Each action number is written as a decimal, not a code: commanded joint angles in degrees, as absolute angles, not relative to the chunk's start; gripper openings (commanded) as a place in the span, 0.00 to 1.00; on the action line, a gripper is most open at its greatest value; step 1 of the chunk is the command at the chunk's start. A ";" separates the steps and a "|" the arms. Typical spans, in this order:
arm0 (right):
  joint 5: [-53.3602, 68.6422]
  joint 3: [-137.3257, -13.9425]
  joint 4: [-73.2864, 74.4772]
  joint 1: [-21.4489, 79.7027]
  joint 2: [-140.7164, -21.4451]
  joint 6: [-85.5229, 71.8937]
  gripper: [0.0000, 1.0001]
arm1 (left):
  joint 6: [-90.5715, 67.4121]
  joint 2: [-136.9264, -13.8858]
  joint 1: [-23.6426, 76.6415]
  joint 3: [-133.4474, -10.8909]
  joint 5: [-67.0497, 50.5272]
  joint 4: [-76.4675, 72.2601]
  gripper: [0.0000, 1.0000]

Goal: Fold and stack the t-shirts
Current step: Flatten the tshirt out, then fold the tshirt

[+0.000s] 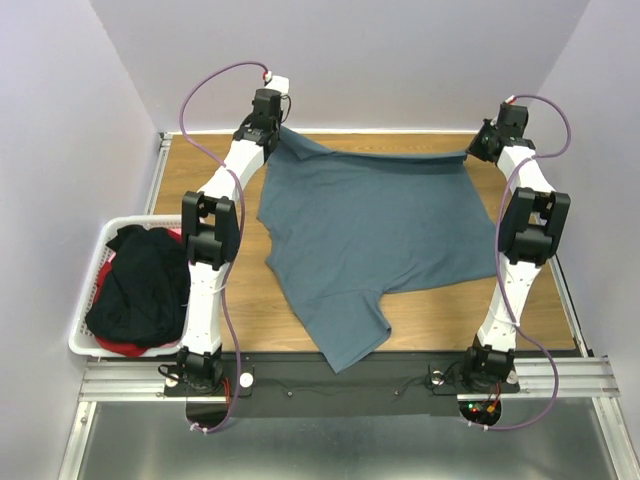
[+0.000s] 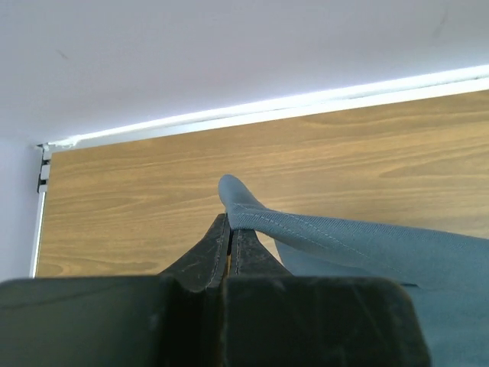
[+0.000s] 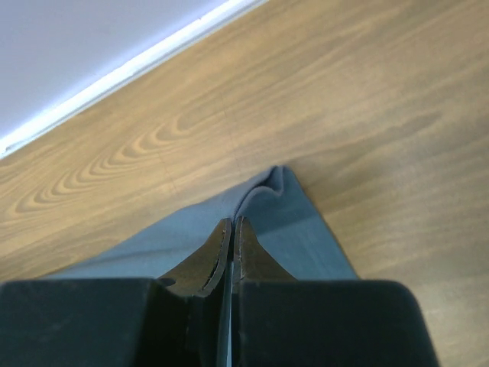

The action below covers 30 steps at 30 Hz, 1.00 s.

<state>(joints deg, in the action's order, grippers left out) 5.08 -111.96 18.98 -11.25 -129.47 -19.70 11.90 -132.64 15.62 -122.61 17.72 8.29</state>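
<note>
A slate blue-grey t-shirt (image 1: 375, 235) hangs stretched across the table, its far hem held up between both arms and one sleeve trailing over the near edge. My left gripper (image 1: 275, 135) is shut on the hem's left corner (image 2: 241, 202), its tips (image 2: 230, 225) pinching the cloth. My right gripper (image 1: 478, 150) is shut on the hem's right corner (image 3: 279, 195), its tips (image 3: 233, 227) pinching the cloth. A black t-shirt (image 1: 140, 285) lies bunched over a red-pink one (image 1: 125, 347) in the basket at the left.
A white plastic lattice basket (image 1: 88, 290) sits at the table's left edge. The wooden table (image 1: 430, 310) ends at a white back wall close behind both grippers. A metal rail (image 1: 340, 375) runs along the near edge by the arm bases.
</note>
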 commanded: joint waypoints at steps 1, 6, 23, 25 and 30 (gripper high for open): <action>6.33 -116.19 16.17 -11.95 -130.69 -19.95 0.01 | 10.81 -132.01 15.03 -125.25 20.13 5.71 0.00; 5.28 -116.81 16.08 -11.87 -130.61 -20.48 0.01 | 9.41 -129.38 15.03 -122.97 19.34 6.50 0.00; 1.85 -115.14 16.08 -11.87 -127.88 -13.80 0.01 | -6.76 -112.95 15.29 -105.65 11.35 22.06 0.00; 0.97 -114.96 16.08 -11.87 -127.44 -12.75 0.01 | -8.51 -110.49 15.21 -104.07 9.42 23.54 0.00; -1.84 -114.26 16.08 -11.95 -126.13 -11.08 0.01 | -10.98 -104.86 15.47 -99.50 7.39 26.36 0.00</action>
